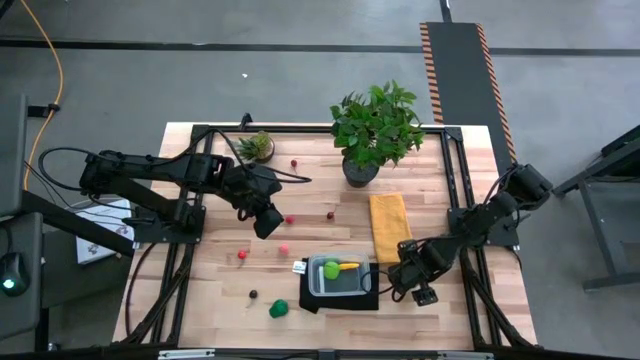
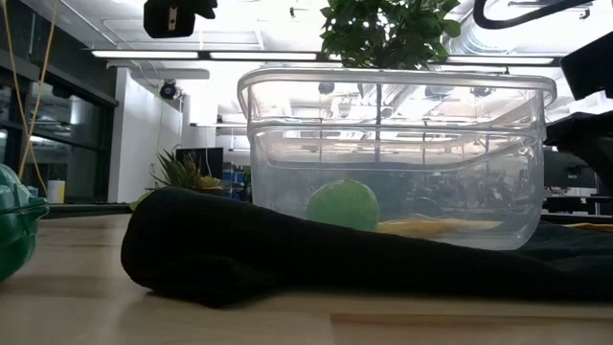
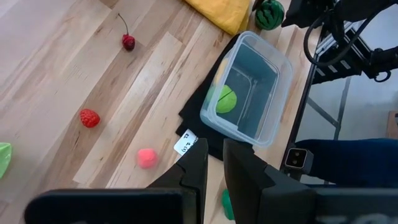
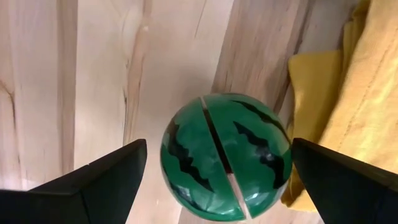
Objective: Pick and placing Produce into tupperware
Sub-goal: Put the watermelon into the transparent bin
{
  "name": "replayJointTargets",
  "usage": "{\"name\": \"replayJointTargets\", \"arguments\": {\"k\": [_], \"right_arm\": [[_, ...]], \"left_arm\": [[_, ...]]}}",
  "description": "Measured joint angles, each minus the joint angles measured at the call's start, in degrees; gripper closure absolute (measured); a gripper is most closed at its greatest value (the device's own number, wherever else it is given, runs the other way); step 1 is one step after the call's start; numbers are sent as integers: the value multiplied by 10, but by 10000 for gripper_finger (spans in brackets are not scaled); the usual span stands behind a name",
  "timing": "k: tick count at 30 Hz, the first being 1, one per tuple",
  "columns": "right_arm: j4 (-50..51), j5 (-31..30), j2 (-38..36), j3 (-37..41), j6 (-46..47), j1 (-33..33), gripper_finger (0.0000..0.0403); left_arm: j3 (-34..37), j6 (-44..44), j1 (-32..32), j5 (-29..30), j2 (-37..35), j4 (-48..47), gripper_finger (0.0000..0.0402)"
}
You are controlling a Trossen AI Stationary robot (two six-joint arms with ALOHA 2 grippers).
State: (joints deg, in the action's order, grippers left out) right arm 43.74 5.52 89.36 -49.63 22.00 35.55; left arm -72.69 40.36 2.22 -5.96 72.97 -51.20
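- Right claw (image 4: 214, 162): fingers spread wide, released, one on each side of a toy watermelon (image 4: 227, 155). No contact between the fingers and the watermelon is visible. The watermelon is green with dark stripes and a seam across it, and lies on the bare wood touching or just beside the yellow cloth (image 4: 348, 93).
- In the high view the right claw (image 1: 405, 268) sits just beside the right side of the tupperware (image 1: 340, 277), near the front end of the yellow cloth (image 1: 389, 224), toward the front right part of the desk (image 1: 200, 310).
- Left claw (image 3: 214, 165): fingers nearly together, clenched, with nothing between them. In the high view it (image 1: 266, 222) hangs over the middle left part of the desk, well apart from the tupperware.
- Tupperware: clear, rectangular, upright on a black mat (image 1: 345, 300) near the front edge of the desk. It holds a green round piece (image 1: 331, 270) and a yellow piece (image 1: 348, 266). The low view shows the green round piece (image 2: 342, 204) resting on the container floor behind the fold of the black mat (image 2: 211, 249).
- Loose produce on the desk: a green piece (image 1: 278, 309) just left of the black mat, a small dark piece (image 1: 253, 294) farther left, red and pink pieces (image 1: 283, 248) between the left claw and the tupperware, and a cherry (image 3: 128, 41) toward the middle.
- A large potted plant (image 1: 375, 125) stands at the back edge of the desk; a small potted plant (image 1: 256, 146) stands toward the back left corner.
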Motion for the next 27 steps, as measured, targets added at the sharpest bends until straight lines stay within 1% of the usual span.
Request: {"name": "replayJointTargets", "arguments": {"k": [4,6,14,18,27], "right_arm": [[-6,-4,0,0,0,0,15],[-6,-5,0,0,0,0,23],[-6,-5,0,0,0,0,83],[-6,-4,-1,0,2,0,102],[0,-7,-1,0,13,0,111]], "left_arm": [[0,0,0,0,0,0,360],[0,0,0,0,0,0,360],[0,0,0,0,0,0,360],[0,0,0,0,0,0,360],[0,0,0,0,0,0,360]]}}
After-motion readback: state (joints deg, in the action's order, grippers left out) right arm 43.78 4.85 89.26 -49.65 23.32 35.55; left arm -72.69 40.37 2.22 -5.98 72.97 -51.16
